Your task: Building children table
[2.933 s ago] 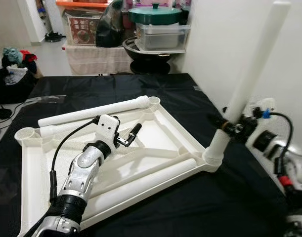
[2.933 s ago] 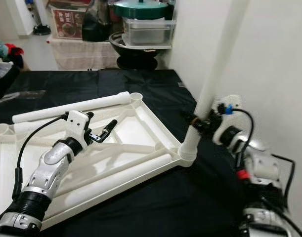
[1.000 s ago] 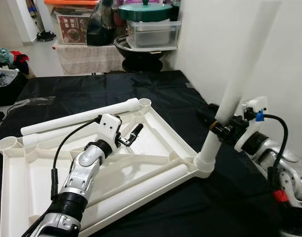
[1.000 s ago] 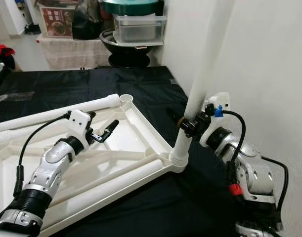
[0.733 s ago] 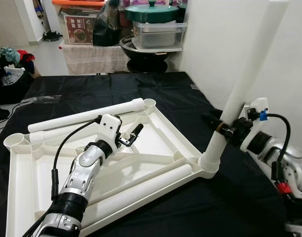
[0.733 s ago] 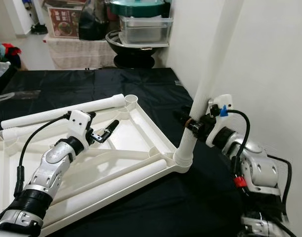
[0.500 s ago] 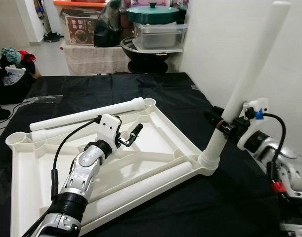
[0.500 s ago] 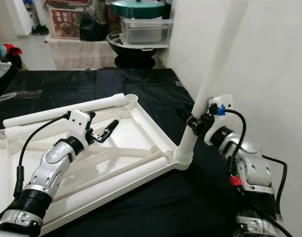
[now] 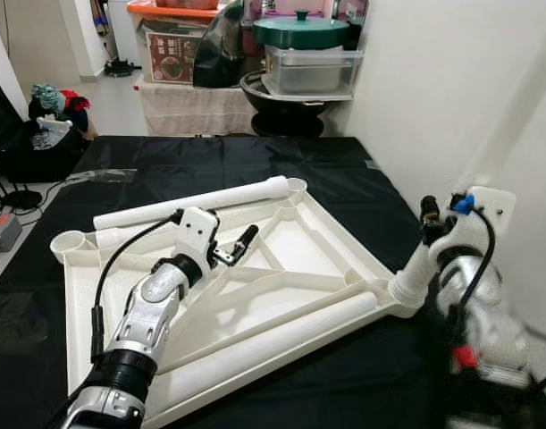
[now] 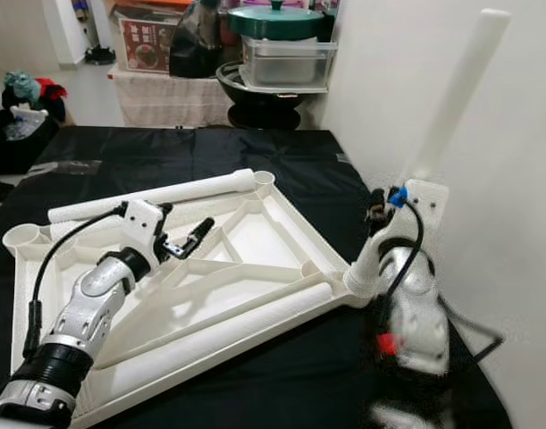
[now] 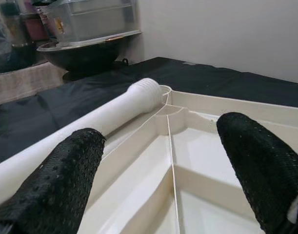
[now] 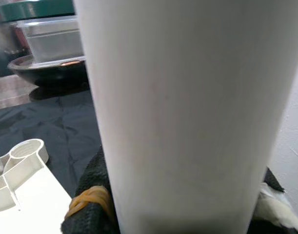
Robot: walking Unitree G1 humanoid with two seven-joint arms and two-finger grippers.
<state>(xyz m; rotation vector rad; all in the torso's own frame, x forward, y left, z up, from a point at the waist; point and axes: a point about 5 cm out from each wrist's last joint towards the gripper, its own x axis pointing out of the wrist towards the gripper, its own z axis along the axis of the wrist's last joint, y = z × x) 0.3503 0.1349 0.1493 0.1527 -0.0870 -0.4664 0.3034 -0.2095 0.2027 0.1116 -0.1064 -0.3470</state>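
A white children's table top (image 9: 73, 322) lies upside down on a black cloth. One white leg (image 10: 451, 98) stands upright in the near right corner socket (image 9: 405, 292). My right gripper (image 10: 384, 214) is shut on this leg just above the socket, and the leg (image 12: 188, 112) looms close between its black fingers (image 12: 90, 204). My left gripper (image 9: 237, 248) hovers open over the middle of the upturned top, holding nothing (image 11: 158, 131). A loose leg (image 9: 192, 204) lies along the far edge, and another loose leg (image 9: 273, 335) lies inside the frame near the front.
A white wall (image 9: 433, 89) stands close on the right. Behind the cloth (image 9: 210, 156) a low shelf holds a black wok, a clear box and a green-lidded pot (image 9: 304, 31). Bags and clothes (image 9: 40, 134) lie at the far left. Open corner sockets (image 9: 69, 241) show on the frame.
The camera has shifted. My right arm has turned around the upright leg, its wrist housing now facing me and blurred. The leg stays in its socket; the left gripper has not moved.
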